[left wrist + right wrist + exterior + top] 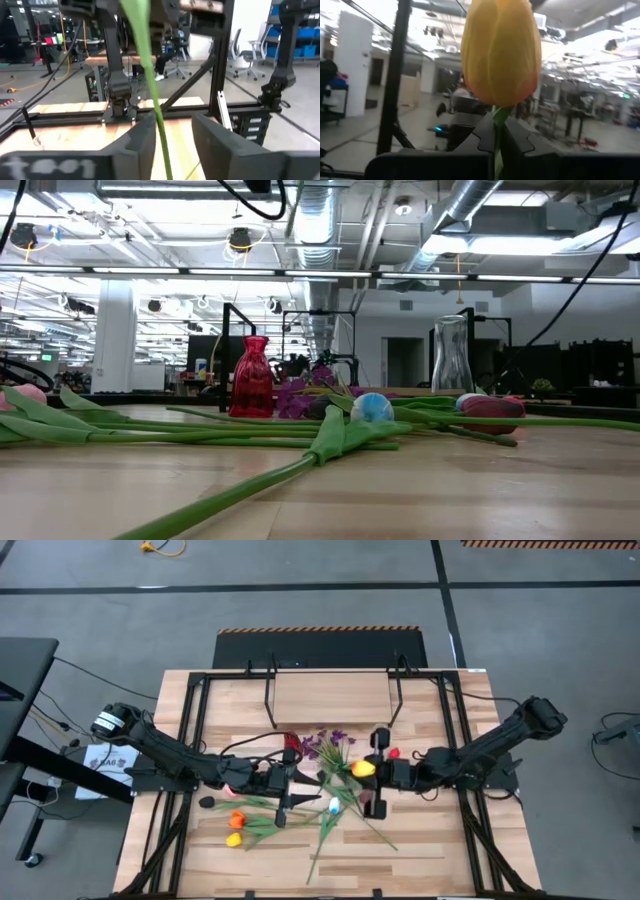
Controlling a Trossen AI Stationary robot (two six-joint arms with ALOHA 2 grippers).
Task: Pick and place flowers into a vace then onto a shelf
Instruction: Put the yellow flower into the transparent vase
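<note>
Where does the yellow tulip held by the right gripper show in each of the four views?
High view: the yellow tulip sits at table centre, at the right gripper.
Low view: I cannot pick it out.
Left wrist view: not in it; only a green stem shows.
Right wrist view: its bloom fills the middle, stem pinched between the fingers.
Shared landmark: the black frame post.

Bright ceiling lights (240,240) are flooding the room evenly, glaring white behind a blurred yellow tulip (501,50); a close green stem (150,75) is smearing out of focus.
</note>
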